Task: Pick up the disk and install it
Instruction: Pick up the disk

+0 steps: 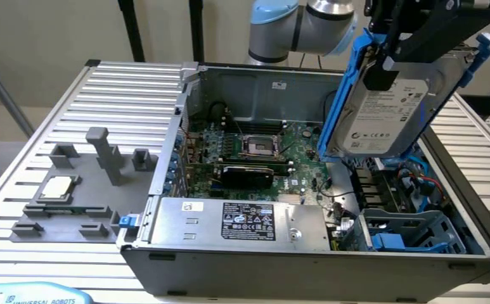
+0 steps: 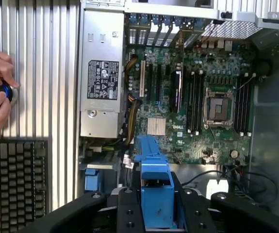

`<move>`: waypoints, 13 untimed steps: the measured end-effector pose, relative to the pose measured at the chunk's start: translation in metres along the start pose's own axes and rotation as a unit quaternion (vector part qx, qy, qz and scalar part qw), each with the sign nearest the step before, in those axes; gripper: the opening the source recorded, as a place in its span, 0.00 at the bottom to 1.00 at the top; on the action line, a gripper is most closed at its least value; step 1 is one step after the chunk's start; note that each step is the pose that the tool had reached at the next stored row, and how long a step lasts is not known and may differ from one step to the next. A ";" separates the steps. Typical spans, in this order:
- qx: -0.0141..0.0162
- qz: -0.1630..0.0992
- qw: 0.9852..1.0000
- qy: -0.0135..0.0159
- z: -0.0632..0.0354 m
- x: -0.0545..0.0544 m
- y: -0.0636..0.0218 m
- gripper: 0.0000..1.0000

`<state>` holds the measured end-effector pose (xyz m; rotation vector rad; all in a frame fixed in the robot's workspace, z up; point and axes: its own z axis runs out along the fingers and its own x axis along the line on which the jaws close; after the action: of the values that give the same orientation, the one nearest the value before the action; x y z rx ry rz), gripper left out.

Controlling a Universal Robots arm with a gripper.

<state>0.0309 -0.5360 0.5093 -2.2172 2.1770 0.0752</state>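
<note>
Exterior view: the gripper [image 1: 390,60] is pinching the disk [image 1: 384,117], which is hanging tilted, label outward, over the open case [image 1: 312,266] toward the exterior view's right; wrist view: the disk's blue edge is sitting between the black fingers [image 2: 129,211], above the motherboard [image 2: 197,107].

The arm above the back wall of the open dark grey metal computer case [image 1: 312,273] has the classic UR look: fat rounded silver-grey metal joints [image 1: 329,24], one with a glossy pale blue plastic end cap [image 1: 272,12]. Over the case's drive corner sits the boxy matte black gripper [image 2: 156,206], with chunky black fingers [image 2: 127,211] dotted with small round bolt holes, no cables that I can spot
</note>
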 end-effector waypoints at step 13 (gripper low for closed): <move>0.000 0.000 1.000 0.000 -0.0022 0.039 -0.0287 0.33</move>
<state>0.0603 -0.5750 0.5088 -2.2172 2.1772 0.0751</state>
